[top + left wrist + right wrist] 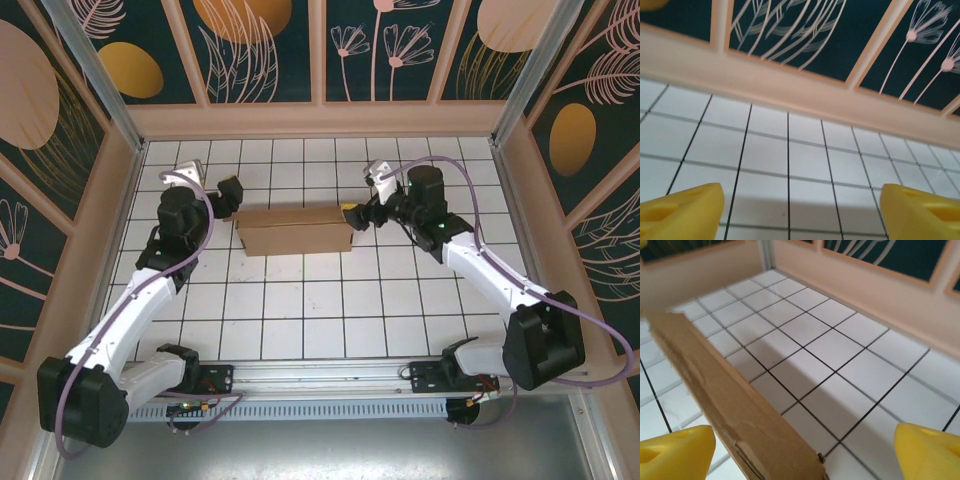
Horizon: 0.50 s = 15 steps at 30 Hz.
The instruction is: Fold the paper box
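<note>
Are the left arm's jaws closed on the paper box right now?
No, in the left wrist view the left jaws stand wide apart with just white tiles between them.

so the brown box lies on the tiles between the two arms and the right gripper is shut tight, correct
No, the right gripper is open: the right wrist view shows its yellow fingers wide apart, the paper box edge between them. The rest holds.

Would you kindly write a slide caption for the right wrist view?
Right gripper, open, with the paper box's end between its yellow fingers, over the white tiled table.
</note>
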Motion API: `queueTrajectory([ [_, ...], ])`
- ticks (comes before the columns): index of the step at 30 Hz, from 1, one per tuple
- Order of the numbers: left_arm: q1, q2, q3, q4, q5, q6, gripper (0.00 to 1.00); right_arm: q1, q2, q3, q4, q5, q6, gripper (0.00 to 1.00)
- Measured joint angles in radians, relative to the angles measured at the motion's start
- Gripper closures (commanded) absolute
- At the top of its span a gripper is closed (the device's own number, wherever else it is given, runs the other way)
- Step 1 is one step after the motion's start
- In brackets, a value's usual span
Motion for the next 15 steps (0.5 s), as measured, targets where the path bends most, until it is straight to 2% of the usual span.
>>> queueTrajectory([
  [8, -0.001, 0.041, -0.111, 0.042, 0.016, -0.156, 0.12, 0.000, 0.000, -0.158, 0.230, 0.089, 0.448, 0.16],
  [15, -0.001, 0.062, -0.204, 0.124, 0.052, -0.275, 0.14, 0.033, 0.084, -0.200, 0.380, 0.089, 0.669, 0.17],
])
